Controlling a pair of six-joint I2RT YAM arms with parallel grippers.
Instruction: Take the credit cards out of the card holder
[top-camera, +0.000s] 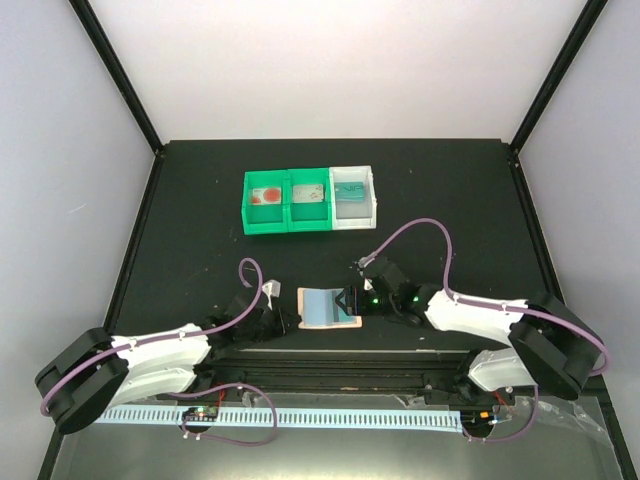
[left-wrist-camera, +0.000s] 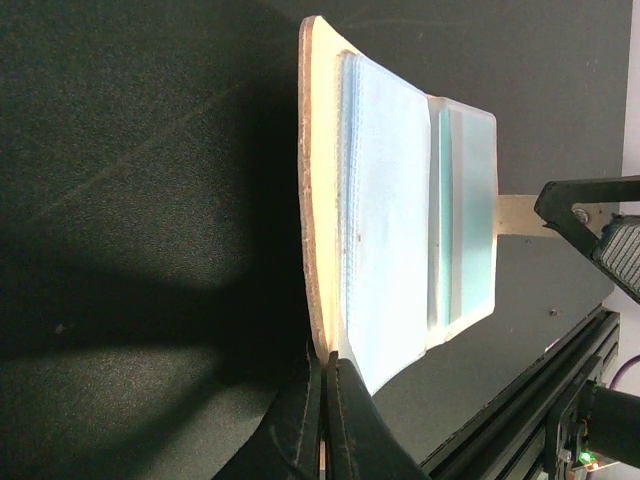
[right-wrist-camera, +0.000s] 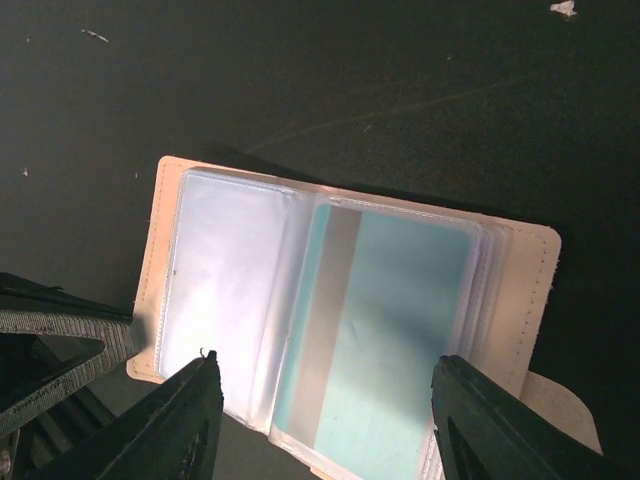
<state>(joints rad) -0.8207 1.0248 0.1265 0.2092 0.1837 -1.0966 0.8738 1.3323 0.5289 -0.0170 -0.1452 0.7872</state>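
Left gripper (left-wrist-camera: 325, 372) pinches the left edge of the open tan leather-like card holder (top-camera: 330, 308), near-centre on the black surface (top-camera: 200, 220). Right gripper (right-wrist-camera: 325, 385) hangs spread above its sleeved teal plastic credit card (right-wrist-camera: 400, 330).

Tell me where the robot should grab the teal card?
Probably grip the teal card by the short edge nearest the right end effector, from that side: its open jaws straddle the card, while the left end effector pinches the card holder by the opposite cover. Whether the clear sleeve opens there is unclear.
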